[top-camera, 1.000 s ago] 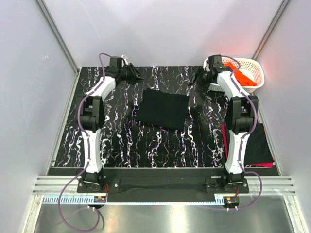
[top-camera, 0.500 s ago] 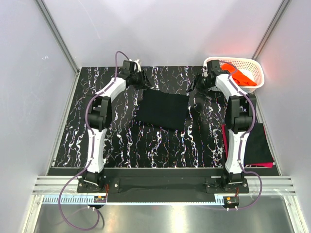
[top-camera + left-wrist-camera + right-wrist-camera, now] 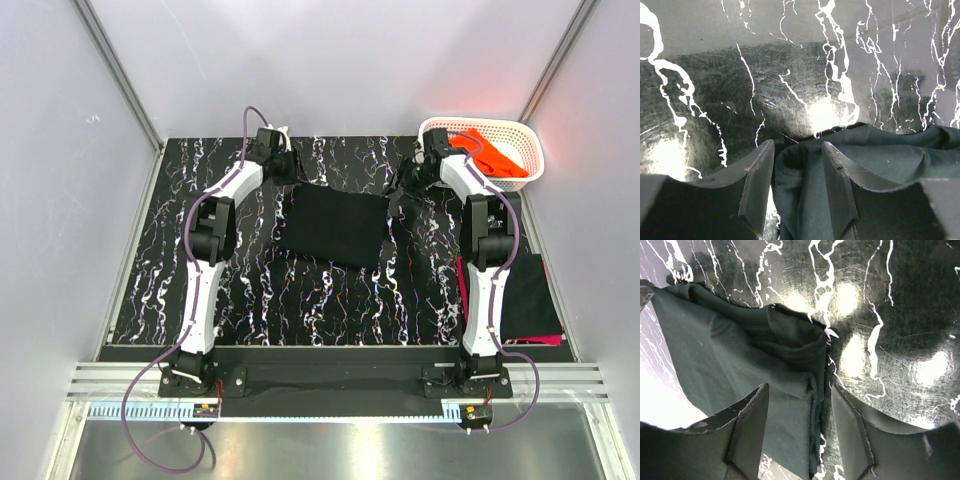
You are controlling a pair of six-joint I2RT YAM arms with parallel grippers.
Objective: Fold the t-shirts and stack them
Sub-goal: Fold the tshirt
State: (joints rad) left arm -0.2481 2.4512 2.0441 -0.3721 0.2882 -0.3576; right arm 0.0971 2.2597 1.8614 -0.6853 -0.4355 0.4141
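A black t-shirt [image 3: 335,225] lies folded into a rectangle in the middle of the marbled table [image 3: 250,290]. My left gripper [image 3: 290,172] is down at its far left corner. In the left wrist view the gripper [image 3: 797,185] is open, and the rolled corner of the shirt [image 3: 880,165] lies loose between the jaws. My right gripper [image 3: 403,190] is at the far right corner. In the right wrist view this gripper [image 3: 797,435] is also open, straddling the shirt's [image 3: 730,350] layered edge with a small gap on one side.
A white lattice basket [image 3: 535,150] stands at the back right with an orange t-shirt [image 3: 500,158] in it. At the right edge lies a folded black shirt [image 3: 530,295] on a magenta one [image 3: 535,340].
My left arm has swung right to the shirt's far left corner, and its jaws have narrowed. My right gripper has shifted slightly down to the far right corner. The shirt has not moved.
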